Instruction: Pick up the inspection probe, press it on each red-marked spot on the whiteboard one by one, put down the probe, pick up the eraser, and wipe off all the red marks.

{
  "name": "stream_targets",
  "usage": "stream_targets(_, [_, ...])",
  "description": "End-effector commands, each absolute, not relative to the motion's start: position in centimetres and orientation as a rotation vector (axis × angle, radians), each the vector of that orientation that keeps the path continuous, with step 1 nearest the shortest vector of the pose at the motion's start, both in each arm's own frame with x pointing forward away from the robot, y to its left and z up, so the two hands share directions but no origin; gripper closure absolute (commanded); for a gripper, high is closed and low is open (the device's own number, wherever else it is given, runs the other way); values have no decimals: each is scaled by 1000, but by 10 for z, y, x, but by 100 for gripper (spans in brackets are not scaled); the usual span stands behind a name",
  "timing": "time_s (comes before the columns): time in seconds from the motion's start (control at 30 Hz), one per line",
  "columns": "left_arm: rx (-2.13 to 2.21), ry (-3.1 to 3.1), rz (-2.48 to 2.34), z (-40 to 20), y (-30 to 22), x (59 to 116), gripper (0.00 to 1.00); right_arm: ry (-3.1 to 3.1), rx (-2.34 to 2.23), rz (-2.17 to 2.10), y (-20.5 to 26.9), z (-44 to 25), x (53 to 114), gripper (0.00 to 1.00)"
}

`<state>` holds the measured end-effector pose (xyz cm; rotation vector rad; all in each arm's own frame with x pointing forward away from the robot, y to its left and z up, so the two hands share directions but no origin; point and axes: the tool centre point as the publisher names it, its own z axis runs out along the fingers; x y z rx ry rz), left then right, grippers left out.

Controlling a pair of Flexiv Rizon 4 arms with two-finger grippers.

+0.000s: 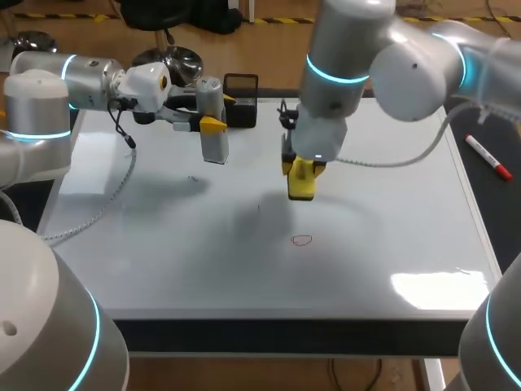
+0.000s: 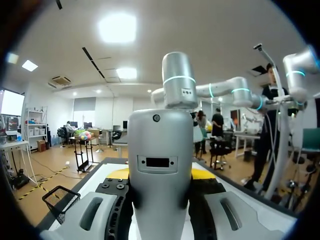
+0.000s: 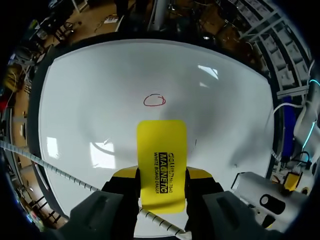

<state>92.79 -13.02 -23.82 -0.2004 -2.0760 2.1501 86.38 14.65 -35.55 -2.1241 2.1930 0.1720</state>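
A whiteboard covers the table. One small red circle is drawn near its middle. My right gripper hangs above the board a little behind that circle, shut on a yellow eraser. From the right wrist, the eraser juts out between the yellow fingertips, and the red circle lies just ahead of it. At the board's far left, my left gripper is shut on the grey inspection probe, held clear of the surface. The probe fills the middle of the left wrist view.
A black mesh basket stands at the board's far edge, right of the probe; it also shows as the basket beside my left gripper. A red marker lies on the dark strip off the board's right side.
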Motion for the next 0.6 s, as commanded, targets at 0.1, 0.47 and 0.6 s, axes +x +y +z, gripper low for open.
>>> stream_targets(0.1, [-200,-2079,2152,-237,-130,927,100,2164,-2162,155,161,-354,838,100])
stream_targets(0.47, [-200,-2079,2152,-237,-130,927,100,2147,-2219,241,177,-367,798,100])
stream_targets(0.6, [-200,-2079,2152,-237,-130,927,100,2168,-2232,235,175,-377,787,100])
